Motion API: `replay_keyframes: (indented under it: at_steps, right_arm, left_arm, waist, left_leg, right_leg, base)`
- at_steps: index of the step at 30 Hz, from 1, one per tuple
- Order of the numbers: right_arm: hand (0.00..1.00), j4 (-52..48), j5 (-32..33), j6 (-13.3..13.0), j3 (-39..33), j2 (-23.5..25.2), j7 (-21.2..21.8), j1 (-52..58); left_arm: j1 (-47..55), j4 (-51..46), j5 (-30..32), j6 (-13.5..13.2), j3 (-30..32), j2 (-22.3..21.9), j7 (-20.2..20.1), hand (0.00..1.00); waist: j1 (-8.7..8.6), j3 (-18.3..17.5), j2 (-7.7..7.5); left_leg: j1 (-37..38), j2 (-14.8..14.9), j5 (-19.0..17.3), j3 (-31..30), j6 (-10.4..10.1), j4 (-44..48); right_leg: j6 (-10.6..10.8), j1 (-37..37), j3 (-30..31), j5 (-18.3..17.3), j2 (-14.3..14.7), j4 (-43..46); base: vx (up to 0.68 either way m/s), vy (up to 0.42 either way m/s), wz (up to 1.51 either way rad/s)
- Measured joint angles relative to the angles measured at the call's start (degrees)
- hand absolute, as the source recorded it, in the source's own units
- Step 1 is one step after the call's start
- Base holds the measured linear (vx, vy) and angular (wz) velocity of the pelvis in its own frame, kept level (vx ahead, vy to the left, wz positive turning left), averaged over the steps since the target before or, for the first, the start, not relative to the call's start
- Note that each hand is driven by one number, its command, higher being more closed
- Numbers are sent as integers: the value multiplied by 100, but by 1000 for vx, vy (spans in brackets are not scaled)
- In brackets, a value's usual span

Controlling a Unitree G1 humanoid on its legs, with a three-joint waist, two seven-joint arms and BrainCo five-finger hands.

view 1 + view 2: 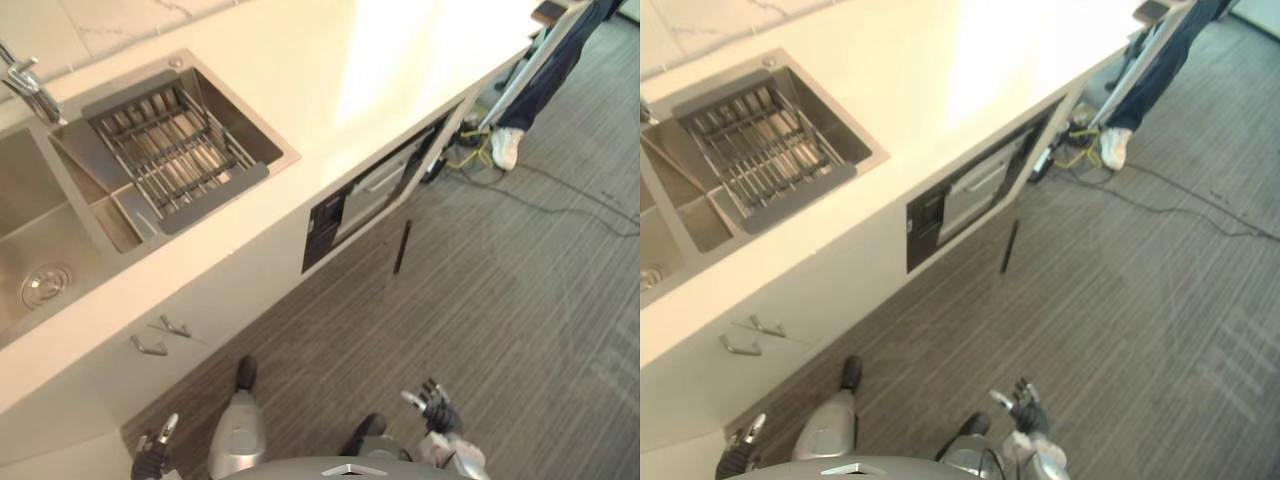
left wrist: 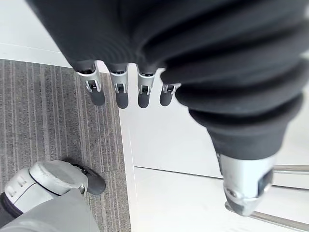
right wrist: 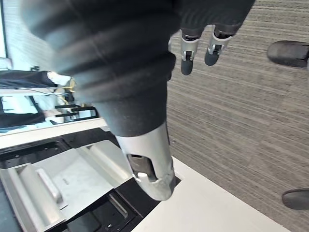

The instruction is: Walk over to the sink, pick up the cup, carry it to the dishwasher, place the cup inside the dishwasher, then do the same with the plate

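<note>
Sink (image 1: pixel 60 235): set into the pale counter (image 1: pixel 330 70), with a tap (image 1: pixel 25 85) at its far edge; a drain is seen in the bare basin bottom.
Rack (image 1: pixel 170 150): a wire rack in a grey frame is laid across one end of the sink; nothing is seen resting on it.
Cup and plate: neither can be made out in the sink, on the rack or on the counter, and neither is held. Whether they are already inside the dishwasher or lie out of view cannot be told.
Dishwasher (image 1: pixel 365 195): built in under the counter, with a dark control panel and a silver front. From the head views the door appears shut or nearly so; the inside is not seen.
Left hand (image 2: pixel 120 92): hung low beside the cabinet front (image 1: pixel 190 310), fingers straight and relaxed, nothing held.
Right hand (image 3: pixel 198 48): hung over the striped floor (image 1: pixel 520 310), fingers loosely extended, nothing held.
Person (image 1: pixel 545 70): legs and a white shoe are seen at the far end of the counter, with cables (image 1: pixel 560 195) on the floor nearby.
Risks: if the dishwasher is approached, the floor cables could be caught underfoot and the person could be crowded. The low-hung left hand could be knocked against the cabinet handles (image 1: pixel 160 335) if the robot turns close to the counter.
</note>
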Motion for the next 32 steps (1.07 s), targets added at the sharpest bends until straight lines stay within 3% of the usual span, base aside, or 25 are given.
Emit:
replay_keyframes:
  at_steps: [5, 8, 9, 10, 11, 12, 13, 14, 15, 16, 17, 18, 19, 21, 22, 26, 28, 31, 32]
  right_arm:
    - [0, -5, 267, -124, -57, -4, 431, 14]
    - [0, -6, 350, -119, -323, -7, 680, 24]
    - [0, -7, 351, -98, -458, -8, 751, 42]
    - [0, -12, 349, -93, -511, -12, 766, 61]
    - [0, -14, 330, -64, -561, -22, 807, 88]
    - [0, -13, 307, -58, -562, -17, 845, 99]
    - [0, -14, 198, -52, -554, -26, 919, 100]
    - [0, -17, 120, -52, -447, -29, 934, 105]
    - [0, -26, 93, -57, -331, 22, 942, 151]
    - [0, -57, 85, -71, -250, 49, 938, 147]
    - [0, -57, 36, -100, -129, 58, 937, 150]
    - [0, -56, -13, -102, -91, 61, 931, 158]
    - [0, -57, -83, -98, -41, 84, 917, 224]
    - [0, -78, -119, -92, -47, 154, 905, 363]
    - [0, -112, -133, -91, -37, 186, 873, 331]
    - [0, -288, -376, -47, 58, 521, 865, 399]
    - [0, -306, -531, -46, 93, 696, 864, 389]
    - [0, -286, -581, 17, 262, 753, 860, 411]
    - [0, -284, -670, 48, 286, 775, 860, 412]
  left_arm:
    - [-3, 172, 427, -1, -14, 3, 60, 0]
    - [5, 344, 857, 9, -21, 5, 34, 0]
    - [6, 385, 994, 19, -28, 11, 28, 0]
    - [6, 401, 1052, 22, -31, 14, 24, 0]
    - [20, 409, 1124, 43, -54, 39, 16, 0]
    - [29, 404, 1158, 55, -114, 78, 18, 0]
    - [10, 398, 1165, 80, -268, 138, 26, 0]
    - [1, 340, 1215, 87, -495, 234, 29, 0]
    - [-42, 242, 1274, 137, -513, 316, 62, 0]
    - [-99, 237, 1278, 179, -504, 347, 98, 0]
    - [-249, 243, 1347, 287, -506, 362, 160, 0]
    - [-363, 243, 1430, 334, -506, 337, 187, 0]
    - [-517, 271, 1605, 423, -396, 318, 190, 0]
    - [-521, 212, 1725, 451, -232, 214, 190, 0]
    - [-566, 182, 1755, 473, -70, 57, 219, 0]
    - [-502, 164, 1823, 504, 40, -58, 302, 0]
    - [-475, 137, 1677, 517, 201, -122, 340, 0]
    - [-379, 169, 1266, 582, 271, -164, 428, 0]
    - [-366, 235, 1128, 635, 314, -175, 425, 0]
  waist:
    - [2, -176, -206]
    - [22, -208, -330]
    - [9, -188, -456]
    - [8, -192, -474]
    - [-8, -182, -504]
    - [-26, -167, -540]
    - [-138, -153, -556]
    - [-210, -126, -395]
    - [-214, -129, -378]
    - [-223, -126, -383]
    - [-297, -108, -420]
    - [-322, -88, -473]
    - [-437, -50, -620]
    - [-417, -142, -643]
    - [-380, -105, -521]
    - [-332, -155, -392]
    - [-222, -248, -413]
    - [-147, -395, -369]
    - [-153, -514, -434]
  left_leg:
    - [117, -70, -31, -127, 12, 0]
    - [215, -259, -103, -132, 117, 1]
    - [327, -381, -145, -74, 192, 13]
    - [380, -437, -163, -33, 223, 39]
    - [517, -585, -234, -39, 337, 3]
    - [567, -646, -267, -124, 386, 1]
    - [628, -686, -288, -303, 422, 3]
    - [691, -529, -295, -511, 439, 6]
    - [696, -298, -329, -680, 409, 32]
    - [693, -218, -337, -790, 397, 33]
    - [683, -178, -346, -1003, 380, 34]
    - [690, -248, -357, -1111, 368, 34]
    - [689, -538, -391, -1218, 375, 5]
    - [698, -508, -443, -835, 390, 205]
    - [579, -532, -622, -749, 353, 564]
    - [459, -578, -970, -575, 390, 1095]
    - [608, -542, -944, -499, 430, 914]
    - [925, -537, -721, -460, 491, 391]
    - [1066, -540, -592, -454, 521, 147]
  right_leg:
    - [32, 178, -138, -127, -78, 123]
    - [-169, 170, -162, -484, -437, 689]
    - [-437, 167, -169, -667, -615, 912]
    - [-606, 179, -124, -761, -701, 1021]
    - [-1284, 239, 129, -1013, -815, 1369]
    - [-1544, 244, 441, -1000, -806, 1476]
    - [-1620, 185, 940, -698, -797, 1774]
    - [-1452, -77, 1672, -431, -563, 2170]
    - [-970, -229, 2173, -902, -16, 2011]
    - [-864, -269, 2376, -1099, 310, 1829]
    - [-810, -324, 2811, -1327, 849, 1363]
    - [-791, -335, 3100, -1375, 1109, 1046]
    - [-710, -328, 3597, -1216, 1229, 904]
    - [-617, -359, 3438, -1406, 1143, 1107]
    - [-584, -296, 3379, -1476, 1091, 1156]
    - [-478, 142, 3168, -1378, 1039, 1030]
    - [-354, 228, 3182, -1245, 1034, 1023]
    - [-403, 265, 3195, -1119, 1019, 999]
    - [-423, 295, 3192, -1059, 1015, 993]
  base:
    - [-18, -19, 12]
    - [-4, 23, 23]
    - [21, 60, 31]
    - [106, 100, 29]
    - [103, 83, 23]
    - [89, 74, 48]
    - [120, 49, 77]
    - [151, 21, 84]
    - [181, -70, 64]
    - [108, -167, 62]
    - [91, -190, 68]
    - [44, -210, 113]
    - [33, -169, 105]
    - [137, -87, 65]
    - [186, -6, 13]
    - [177, 12, 28]
    - [108, 59, 16]
    - [77, 42, -2]
    - [39, 19, 0]
